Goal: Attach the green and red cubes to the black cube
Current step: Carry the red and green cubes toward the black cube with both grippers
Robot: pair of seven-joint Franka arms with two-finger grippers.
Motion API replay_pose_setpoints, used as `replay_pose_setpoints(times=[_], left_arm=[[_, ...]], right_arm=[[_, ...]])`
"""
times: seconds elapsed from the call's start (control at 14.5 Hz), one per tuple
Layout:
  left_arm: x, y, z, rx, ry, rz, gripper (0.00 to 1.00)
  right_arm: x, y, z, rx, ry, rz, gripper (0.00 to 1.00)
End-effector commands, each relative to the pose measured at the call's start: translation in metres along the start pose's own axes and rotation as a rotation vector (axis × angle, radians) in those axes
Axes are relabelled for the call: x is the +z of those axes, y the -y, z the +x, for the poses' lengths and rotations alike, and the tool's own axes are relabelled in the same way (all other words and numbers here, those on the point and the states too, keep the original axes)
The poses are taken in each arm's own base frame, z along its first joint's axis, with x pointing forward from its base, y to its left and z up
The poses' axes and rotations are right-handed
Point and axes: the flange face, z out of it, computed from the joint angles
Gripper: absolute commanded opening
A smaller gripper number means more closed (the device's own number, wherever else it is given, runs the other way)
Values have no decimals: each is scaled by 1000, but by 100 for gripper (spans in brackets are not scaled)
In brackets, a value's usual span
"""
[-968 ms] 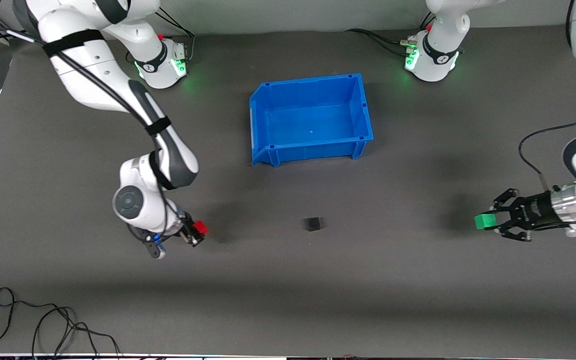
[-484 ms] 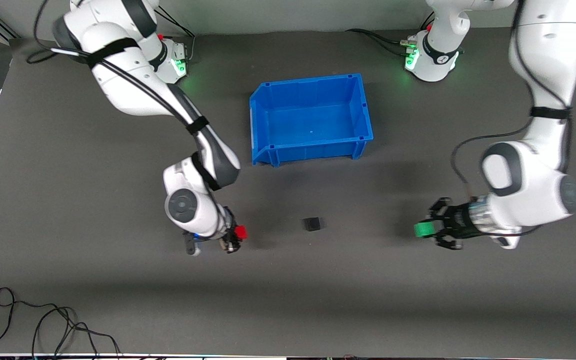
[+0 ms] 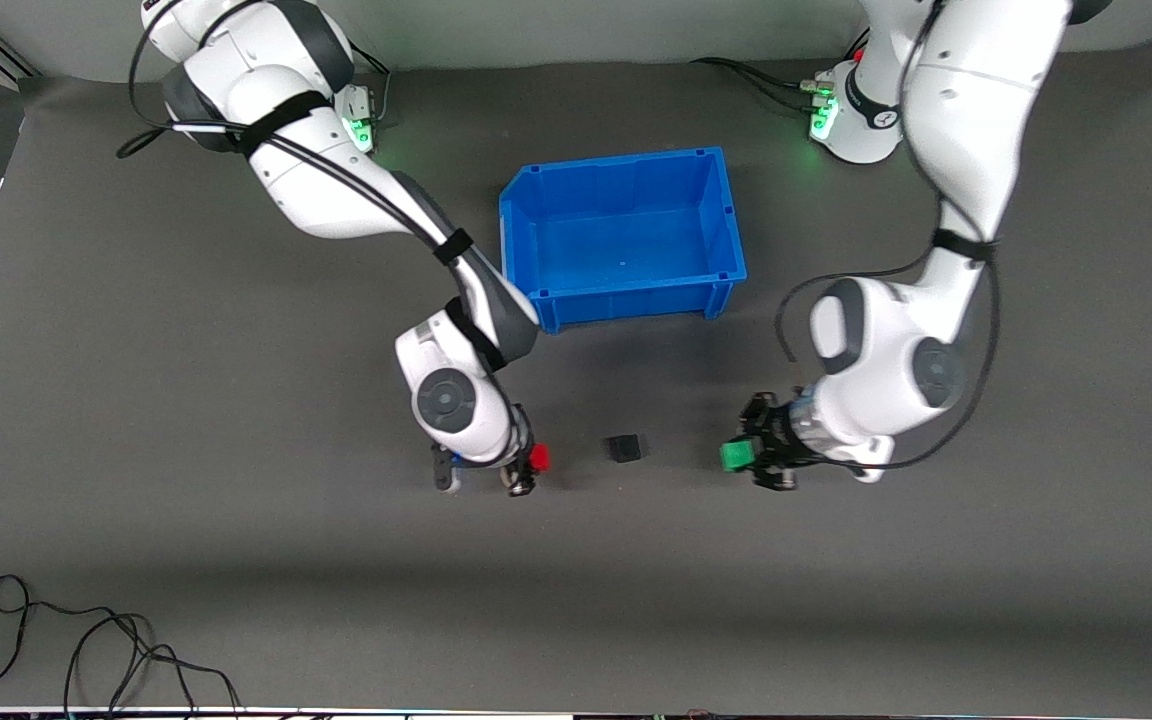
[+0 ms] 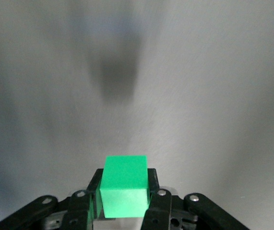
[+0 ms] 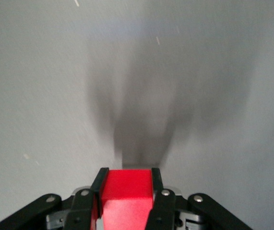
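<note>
- the small matte black cube (image 3: 625,448) sits alone on the dark grey table mat (image 3: 576,600), nearer to the front camera than the open blue plastic bin (image 3: 624,236) and well apart from it.
- the right gripper (image 3: 528,470), on the white arm that comes from the base at the right arm's end of the table, hangs over the mat just beside the black cube, toward the right arm's end; its jaws pinch the small bright red cube (image 3: 538,458).
- in the right wrist view the red cube (image 5: 127,194) sits squeezed between the two black fingers (image 5: 157,184), with only blurred grey mat and a dark shadow ahead of it.
- the left gripper (image 3: 748,457), on the white arm from the left arm's end, hangs over the mat on the black cube's left-arm side, a little farther off from it than the red cube is; its jaws pinch the small bright green cube (image 3: 735,457).
- in the left wrist view the green cube (image 4: 125,186) is clamped between the black fingers (image 4: 152,178), over bare grey mat with a shadow patch.
- neither coloured cube touches the black cube; the three lie roughly in one line across the table.
- a loose black cable (image 3: 86,650) curls on the mat near the front camera, toward the right arm's end.
</note>
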Motion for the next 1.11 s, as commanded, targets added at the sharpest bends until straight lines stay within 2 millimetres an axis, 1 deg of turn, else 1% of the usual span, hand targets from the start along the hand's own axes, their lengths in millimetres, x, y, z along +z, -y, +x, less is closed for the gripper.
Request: replay_pose_setpoints(times=[0.0, 0.14, 0.21, 0.35, 0.48, 0.55, 0.62, 0.83, 1.04], left_arm=[[37, 6, -25, -27, -7, -37, 10], [54, 17, -38, -26, -7, -59, 10], [59, 22, -43, -26, -8, -60, 10], [69, 32, -52, -28, -10, -51, 10], [78, 38, -58, -23, -10, -70, 10], [82, 39, -57, -26, -12, -73, 10], [83, 39, -57, -27, -11, -78, 10], [92, 46, -62, -17, -13, -79, 10], [97, 56, -75, 6, -6, -91, 10]], right_arm=[[4, 2, -18, 51, 5, 13, 0], [2, -5, -37, 70, 18, 37, 0], [2, -5, -41, 85, 26, 53, 0], [1, -4, -42, 89, 34, 63, 0], [7, -3, -41, 102, 36, 67, 0], [10, -3, -41, 107, 39, 73, 0], [14, -3, -40, 109, 41, 77, 0], [16, -1, -41, 109, 47, 86, 0], [19, -2, -40, 110, 46, 83, 0]])
